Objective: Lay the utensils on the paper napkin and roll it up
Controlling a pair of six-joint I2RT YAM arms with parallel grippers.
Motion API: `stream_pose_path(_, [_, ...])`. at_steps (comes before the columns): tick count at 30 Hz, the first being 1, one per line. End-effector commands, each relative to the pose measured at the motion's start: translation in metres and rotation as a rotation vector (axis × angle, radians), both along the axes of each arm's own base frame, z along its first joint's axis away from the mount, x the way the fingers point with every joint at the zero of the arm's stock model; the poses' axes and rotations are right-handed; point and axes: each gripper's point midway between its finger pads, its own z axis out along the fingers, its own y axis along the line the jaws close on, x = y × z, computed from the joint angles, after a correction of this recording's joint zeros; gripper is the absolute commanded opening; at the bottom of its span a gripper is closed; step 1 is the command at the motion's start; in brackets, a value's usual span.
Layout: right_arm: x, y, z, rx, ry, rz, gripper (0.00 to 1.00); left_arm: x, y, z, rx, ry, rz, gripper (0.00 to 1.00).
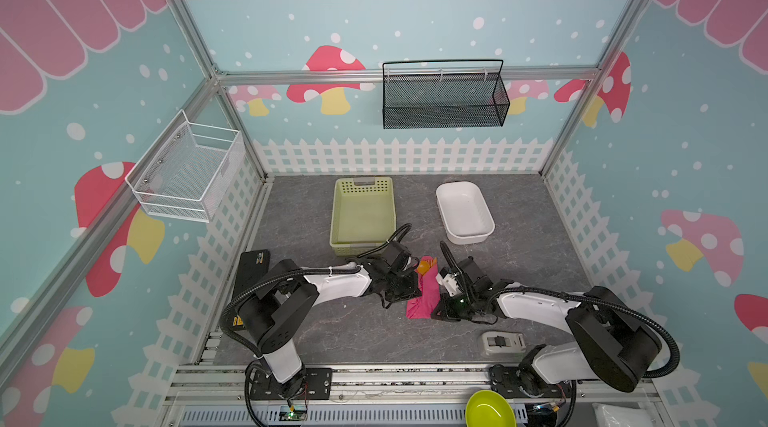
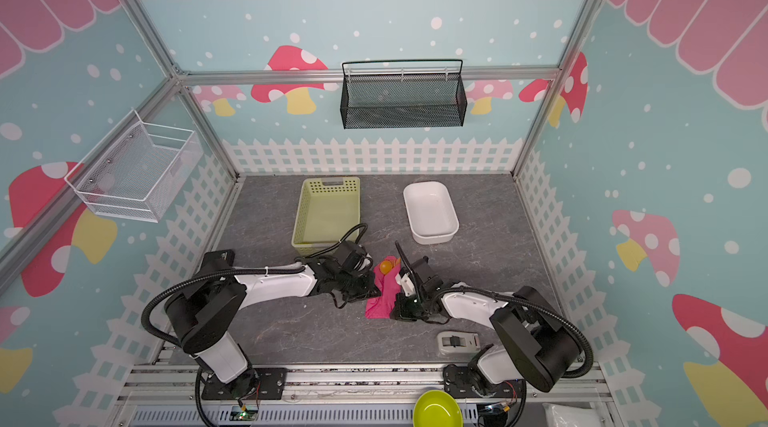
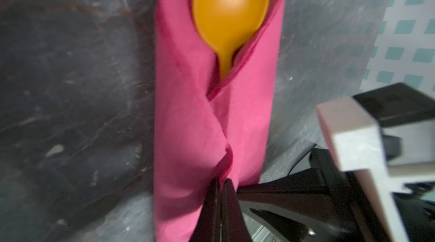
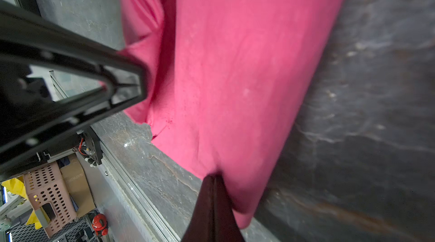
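Two clamped grippers on a nearly rolled bundle.
Nearest me, the right gripper has its jaws closed flat on a puckered edge of the paper napkin; the left gripper pinches the overlapping flap likewise. I judge the paper light, soft and easily torn, so hold folds, not single plies. Further out on the table, the utensils show only as a spoon bowl and part of a second orange utensil poking from the roll, near the green basket.

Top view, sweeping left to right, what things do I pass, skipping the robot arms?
From the left: white wire basket → green basket → rolled paper napkin → white tub.
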Motion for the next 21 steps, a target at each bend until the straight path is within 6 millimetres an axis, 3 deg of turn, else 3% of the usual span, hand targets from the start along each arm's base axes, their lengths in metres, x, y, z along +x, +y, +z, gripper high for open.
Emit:
stream_pose_path(1, [-0.008, -0.013, -0.017, -0.069, 0.040, -0.020, 0.00, 0.006, -0.009, 0.030, -0.041, -0.036, -0.007, 0.02])
stream_pose_path(9, [-0.007, -0.012, -0.016, -0.064, 0.037, -0.021, 0.00, 0.013, -0.026, 0.044, -0.098, -0.034, -0.021, 0.02])
stream_pose_path(21, [-0.005, -0.009, -0.012, -0.048, 0.031, -0.022, 0.00, 0.022, -0.058, 0.022, -0.207, 0.044, -0.004, 0.02])
